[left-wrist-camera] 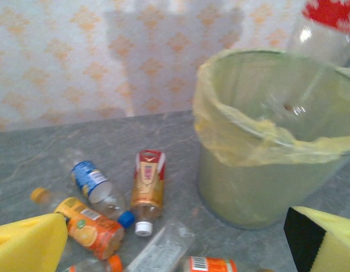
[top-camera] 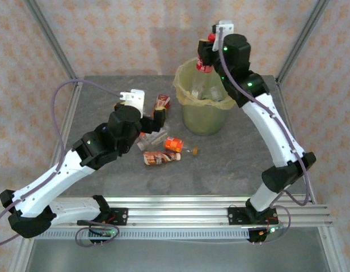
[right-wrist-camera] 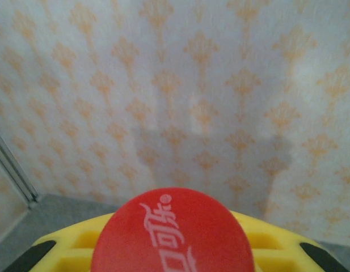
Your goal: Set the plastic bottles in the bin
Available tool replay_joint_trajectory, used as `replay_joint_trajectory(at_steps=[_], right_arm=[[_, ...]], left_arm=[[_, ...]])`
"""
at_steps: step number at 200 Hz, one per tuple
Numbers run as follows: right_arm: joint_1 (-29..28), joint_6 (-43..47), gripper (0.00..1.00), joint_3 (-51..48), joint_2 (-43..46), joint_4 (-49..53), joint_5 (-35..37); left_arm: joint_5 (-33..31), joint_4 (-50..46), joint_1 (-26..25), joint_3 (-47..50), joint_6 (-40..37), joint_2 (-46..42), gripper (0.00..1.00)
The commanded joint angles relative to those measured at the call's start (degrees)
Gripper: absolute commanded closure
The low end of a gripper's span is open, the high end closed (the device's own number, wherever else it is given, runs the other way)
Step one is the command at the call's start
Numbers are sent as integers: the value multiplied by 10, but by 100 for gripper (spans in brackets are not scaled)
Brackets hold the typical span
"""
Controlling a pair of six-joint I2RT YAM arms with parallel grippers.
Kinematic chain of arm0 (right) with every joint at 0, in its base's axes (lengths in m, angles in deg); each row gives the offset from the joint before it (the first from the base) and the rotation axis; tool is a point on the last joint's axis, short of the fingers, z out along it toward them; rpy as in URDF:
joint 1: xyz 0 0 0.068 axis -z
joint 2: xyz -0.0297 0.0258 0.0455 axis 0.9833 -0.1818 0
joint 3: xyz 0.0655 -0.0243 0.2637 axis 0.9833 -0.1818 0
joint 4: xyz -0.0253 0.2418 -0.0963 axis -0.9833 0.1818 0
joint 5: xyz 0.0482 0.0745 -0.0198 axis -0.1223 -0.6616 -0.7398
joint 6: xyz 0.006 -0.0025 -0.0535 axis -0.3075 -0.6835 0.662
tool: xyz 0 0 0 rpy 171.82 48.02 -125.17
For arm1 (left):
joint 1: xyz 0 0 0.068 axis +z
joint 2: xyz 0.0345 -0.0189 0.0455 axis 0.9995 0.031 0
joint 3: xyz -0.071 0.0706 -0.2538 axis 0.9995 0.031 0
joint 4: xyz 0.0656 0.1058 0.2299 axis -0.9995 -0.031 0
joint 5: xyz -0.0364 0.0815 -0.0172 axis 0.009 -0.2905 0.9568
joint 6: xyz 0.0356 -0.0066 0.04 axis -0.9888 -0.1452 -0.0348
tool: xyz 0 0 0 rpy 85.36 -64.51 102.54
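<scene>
Bottles, loose lot, lying on the table left of centre; orange, blue and red-and-gold labels among them. Left tool high over the lot, released, jaws spread wide, nothing between them. Bin, yellow-lined, upright at far centre, right of the lot. Right tool above the bin, clenched on a red-capped bottle.
</scene>
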Motion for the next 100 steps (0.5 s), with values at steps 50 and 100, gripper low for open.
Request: replay_joint_trajectory(at_steps=[50, 100], right_arm=[[3, -27, 100, -182, 59, -99, -3], [13, -61, 99, -253, 72, -107, -10]], left_arm=[[-8, -54, 40, 11, 61, 13, 0], [2, -57, 44, 10, 67, 23, 0]])
